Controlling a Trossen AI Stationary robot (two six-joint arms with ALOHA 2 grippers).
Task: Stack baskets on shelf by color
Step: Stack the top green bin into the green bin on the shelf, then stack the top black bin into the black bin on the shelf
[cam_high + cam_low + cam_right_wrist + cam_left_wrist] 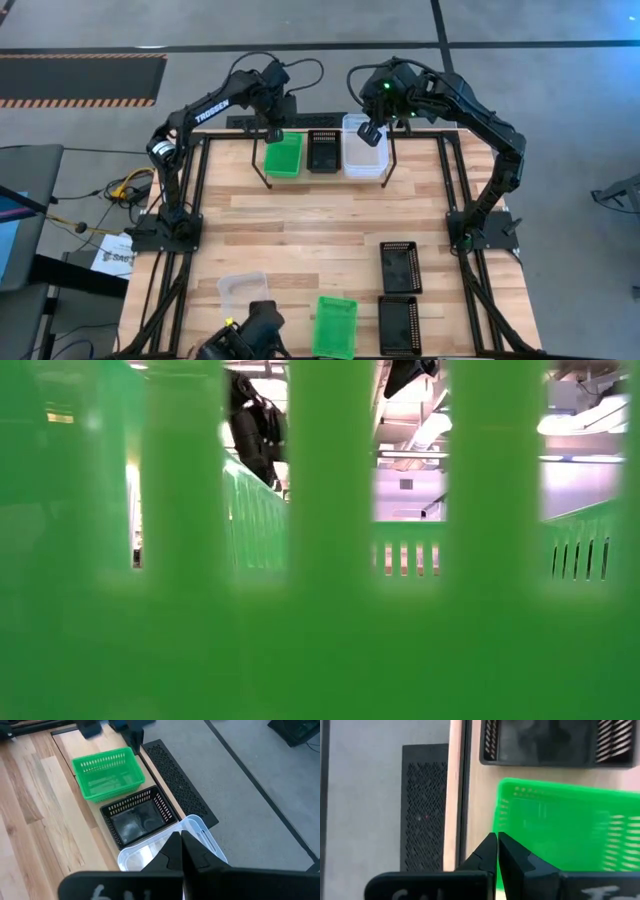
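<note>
On the small wire shelf at the table's far edge, three baskets stand side by side: green, black and clear. My left gripper is shut and points down at the green basket's far end, near its left corner. My right gripper is shut and hovers above the clear basket, with nothing between its fingers. The right wrist view also shows the green and black baskets. My left gripper has its shut fingertips at the green basket's far rim, coming from above and slanting down. I cannot tell whether they touch the rim.
On the near half of the table lie a clear basket, a green basket and two black baskets. The green basket's slotted wall fills the low view. Bare wood lies between the shelf and these baskets.
</note>
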